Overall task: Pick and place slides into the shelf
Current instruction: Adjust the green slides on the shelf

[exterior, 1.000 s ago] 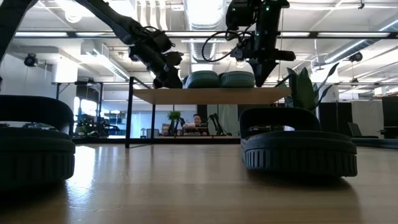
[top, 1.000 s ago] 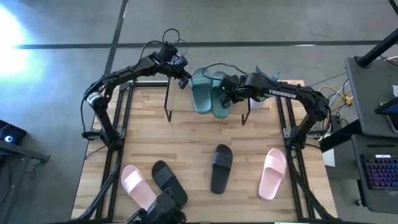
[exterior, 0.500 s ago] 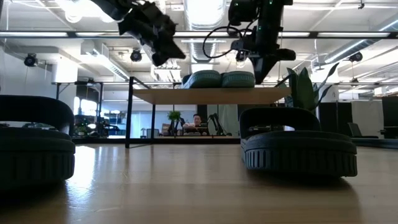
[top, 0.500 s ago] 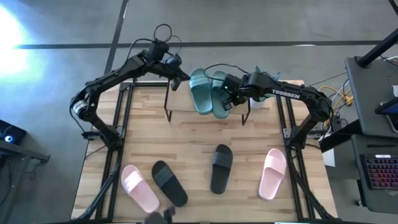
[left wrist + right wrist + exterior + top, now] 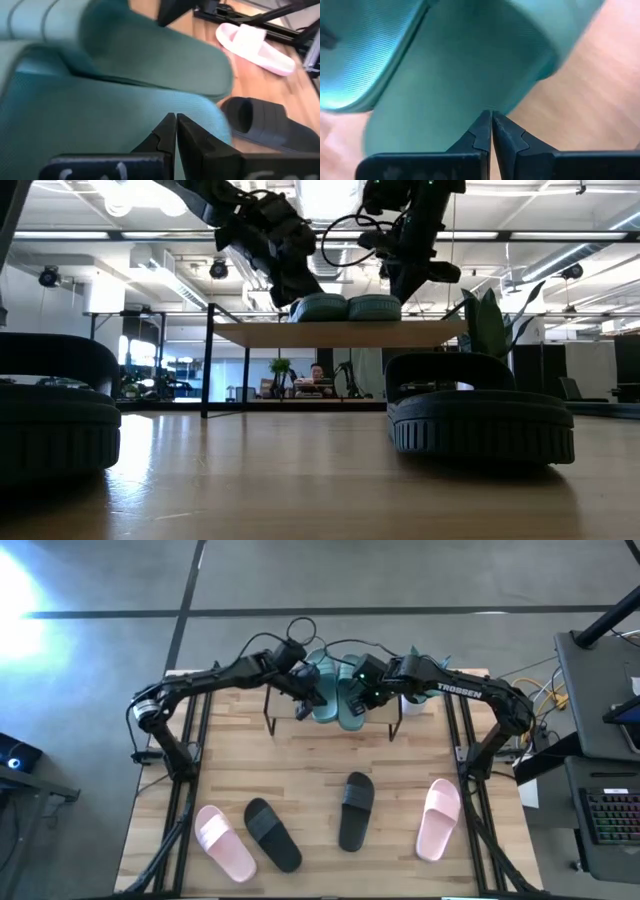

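Teal rubber fills both wrist views: the left end effector (image 5: 175,131) has its fingers pressed together with nothing between them, its tips touching a teal slide (image 5: 322,690), and the right end effector (image 5: 491,131) is likewise pinched empty against the other teal slide (image 5: 349,692). Both slides lie side by side on the shelf (image 5: 283,710) at the table's far edge, so that pair looks placed. Left on the table (image 5: 300,775) are two black slides (image 5: 272,833) (image 5: 356,810) and two pink slides (image 5: 224,842) (image 5: 437,819) along the near edge, roughly two thirds of the work by my judgement. Each arm reaches low over the shelf from its own side of the table.
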Controlling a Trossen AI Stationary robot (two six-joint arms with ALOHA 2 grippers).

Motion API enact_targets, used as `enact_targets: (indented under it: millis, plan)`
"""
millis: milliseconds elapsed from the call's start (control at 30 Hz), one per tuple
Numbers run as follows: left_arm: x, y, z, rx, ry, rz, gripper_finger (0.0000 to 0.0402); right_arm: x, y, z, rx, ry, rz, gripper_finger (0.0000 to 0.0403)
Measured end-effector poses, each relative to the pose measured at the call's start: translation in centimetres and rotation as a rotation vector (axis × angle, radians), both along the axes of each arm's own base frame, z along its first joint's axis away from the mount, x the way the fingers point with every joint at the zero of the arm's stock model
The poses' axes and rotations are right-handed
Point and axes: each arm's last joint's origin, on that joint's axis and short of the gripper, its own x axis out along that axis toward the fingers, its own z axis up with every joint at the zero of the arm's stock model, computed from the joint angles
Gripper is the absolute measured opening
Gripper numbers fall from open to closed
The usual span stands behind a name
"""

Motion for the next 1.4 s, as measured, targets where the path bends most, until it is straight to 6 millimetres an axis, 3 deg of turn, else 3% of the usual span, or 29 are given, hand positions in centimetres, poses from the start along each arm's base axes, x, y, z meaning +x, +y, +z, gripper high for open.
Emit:
enact_targets:
  millis: [567,1033,1400]
  plan:
    - [-0.9,-0.4,-2.2,-0.061,0.096,-0.002,0.0,0.5,-1.1,0.9,-0.029,-0.1,-0.004,0.0009]
    - [-2.1,-0.7,-1.2,-0.029,0.116,0.046,0.0,0.9,-3.5,-0.1,-0.054,-0.114,-0.034,0.0009]
    - [-2.5,-0.9,-1.3,-0.013,0.16,0.053,0.0,1.3,-3.8,0.1,-0.083,-0.157,-0.029,0.0009]
